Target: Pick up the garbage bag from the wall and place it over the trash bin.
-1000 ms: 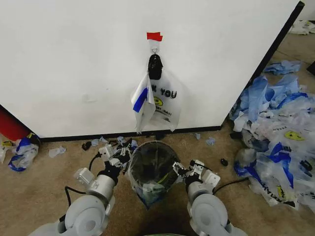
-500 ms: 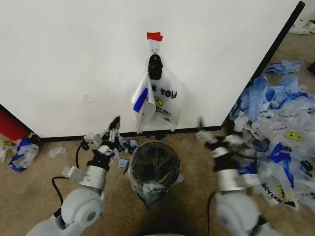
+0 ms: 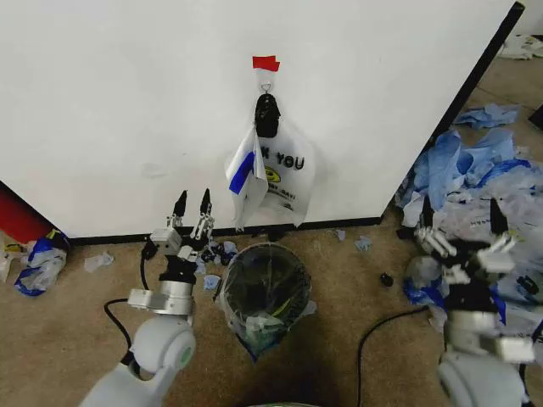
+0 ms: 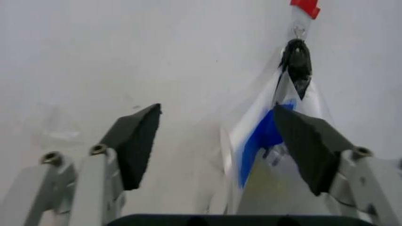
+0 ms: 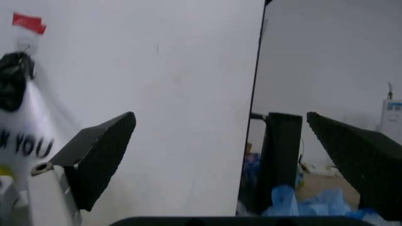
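The garbage bag (image 3: 273,180) is seen hanging on the wall (image 3: 127,102), gathered at its top under a small metal hook (image 3: 266,86) that sits just below a strip of red tape (image 3: 265,63). Its long axis runs straight down, the "YOU" print and a yellow smiley facing outward and a blue-edged fold drooping on its left side. Directly beneath it, on the floor, the black wire-mesh trash bin (image 3: 264,287) is stood, apart from the bag's lower edge.

The left gripper (image 3: 193,203) is held raised with its jaws spread and nothing between them, near the wall; the bag lies up and to its right, the blue-edged fold being its closest part. In the left wrist view the bag (image 4: 276,132) is framed just inside one of the open fingers (image 4: 137,141). The right gripper (image 3: 459,219) is likewise held wide open and empty, well apart from the bag, over the heap of blue-and-white plastic bags (image 3: 475,237) beyond the wall's corner. The left arm is judged clearly the nearer, so an upward, rightward reach toward the gathered top would seem called for.
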Robot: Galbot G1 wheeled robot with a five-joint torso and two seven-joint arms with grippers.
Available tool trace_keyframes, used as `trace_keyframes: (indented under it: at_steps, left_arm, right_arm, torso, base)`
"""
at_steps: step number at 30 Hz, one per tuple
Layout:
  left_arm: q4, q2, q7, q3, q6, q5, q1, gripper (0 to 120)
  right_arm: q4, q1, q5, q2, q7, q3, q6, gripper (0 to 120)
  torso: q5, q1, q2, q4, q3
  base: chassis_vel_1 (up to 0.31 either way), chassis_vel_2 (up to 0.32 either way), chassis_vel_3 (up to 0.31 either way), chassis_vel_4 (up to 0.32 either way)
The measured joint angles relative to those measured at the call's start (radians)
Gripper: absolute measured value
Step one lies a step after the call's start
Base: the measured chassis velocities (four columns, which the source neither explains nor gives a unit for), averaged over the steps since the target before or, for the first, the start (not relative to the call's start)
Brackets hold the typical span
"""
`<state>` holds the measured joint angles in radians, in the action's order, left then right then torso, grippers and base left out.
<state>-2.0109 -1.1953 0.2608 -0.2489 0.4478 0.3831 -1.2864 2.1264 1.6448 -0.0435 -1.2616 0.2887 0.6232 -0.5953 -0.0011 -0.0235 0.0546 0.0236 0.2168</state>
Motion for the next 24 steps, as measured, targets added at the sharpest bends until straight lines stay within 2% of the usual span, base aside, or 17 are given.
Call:
trace_keyframes:
  at_steps: [4,7,11,21,24]
  left_arm:
    - [-0.004,-0.028,-0.015,-0.027,0.015,-0.007,-0.037,95]
    - [-0.012,-0.023,-0.021,-0.046,0.022,-0.003,-0.049,99]
    - [-0.030,0.001,-0.023,-0.079,0.031,0.016,-0.077,100]
    - [-0.040,0.001,-0.047,-0.118,0.053,0.017,-0.131,100]
    - [-0.037,0.020,-0.065,-0.150,0.058,0.021,-0.158,100]
  right_arm:
    - [-0.052,0.055,0.010,-0.048,-0.035,-0.013,-0.069,100]
    - [-0.058,0.065,-0.006,-0.052,-0.050,-0.016,-0.077,100]
    - [-0.057,0.063,-0.042,-0.045,-0.085,-0.016,-0.074,100]
    - [-0.047,0.039,-0.075,-0.029,-0.109,-0.041,-0.055,100]
    - [-0.050,0.026,-0.098,-0.009,-0.126,-0.042,-0.048,100]
  torso:
    - [-0.0003,0.000,0.000,0.0001,0.000]
    - [-0.0001,0.000,0.000,0.0000,0.000]
    - [-0.0001,0.000,0.000,-0.0002,0.000]
    - [-0.0002,0.000,0.000,0.0000,0.000]
    - [-0.0001,0.000,0.000,-0.0001,0.000]
  base:
    - [0.000,0.000,0.000,0.000]
    - [0.000,0.000,0.000,0.000]
    - [0.000,0.000,0.000,0.000]
    - [0.000,0.000,0.000,0.000]
    - [0.000,0.000,0.000,0.000]
